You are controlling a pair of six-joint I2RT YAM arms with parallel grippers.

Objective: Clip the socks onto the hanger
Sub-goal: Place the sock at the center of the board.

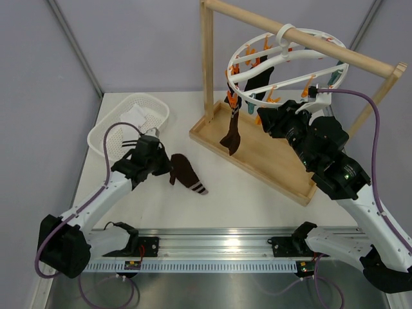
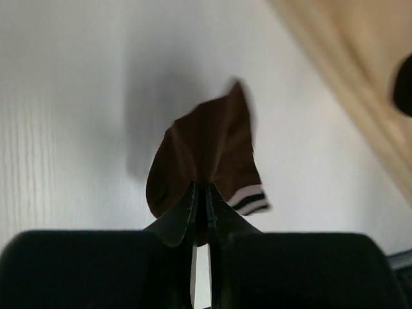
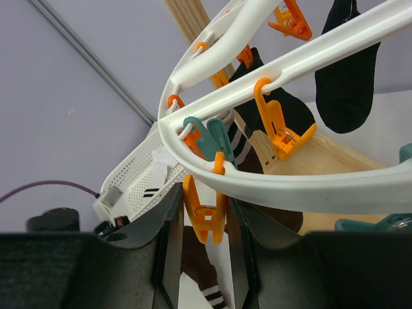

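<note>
Now the left end effector (image 1: 165, 164) pinches the brown sock (image 1: 188, 174) over the counter (image 1: 251, 201), long axis ten-to-four. The hanger's (image 3: 290, 187) orange clip (image 3: 205, 222) lies at two o'clock, bracketed by the right end effector (image 3: 204, 205), perhaps squeezing it.

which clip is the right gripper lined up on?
The orange clip hanging off the hanger's outer rim, between the right gripper's fingers. The teal clip beside it and the crossbar clip sit outside them.
</note>
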